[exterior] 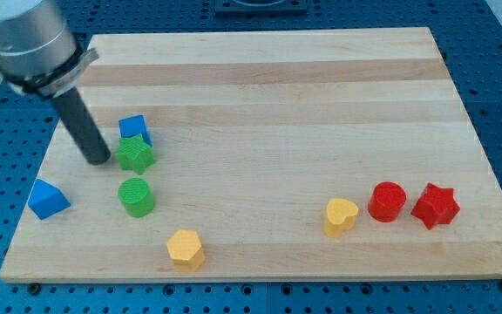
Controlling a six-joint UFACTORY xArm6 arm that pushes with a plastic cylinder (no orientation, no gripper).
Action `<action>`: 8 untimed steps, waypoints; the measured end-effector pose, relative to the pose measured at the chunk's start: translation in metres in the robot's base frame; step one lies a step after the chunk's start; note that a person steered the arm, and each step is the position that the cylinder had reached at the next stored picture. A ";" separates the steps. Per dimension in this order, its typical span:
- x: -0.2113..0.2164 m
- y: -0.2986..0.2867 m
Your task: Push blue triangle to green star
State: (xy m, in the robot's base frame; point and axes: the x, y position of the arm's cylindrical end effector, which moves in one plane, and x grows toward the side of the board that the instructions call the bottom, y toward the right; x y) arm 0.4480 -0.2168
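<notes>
No pincer on this arm, so nothing spread, pressed together or pinching: only a dark rod, ending in my tip. Tip down on the wooden counter, just beside the green star on the view's left of it, contact not clear. Blue cube touching the star from the view's top. Green cylinder near, below the star. Blue triangle well apart from the star, toward the counter's lower left edge. Yellow hexagon lower down. Yellow heart, red cylinder and red star in a row at the view's right.
</notes>
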 end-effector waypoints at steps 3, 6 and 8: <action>-0.037 -0.017; 0.016 -0.088; 0.050 -0.088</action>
State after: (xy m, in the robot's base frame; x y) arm 0.4981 -0.3043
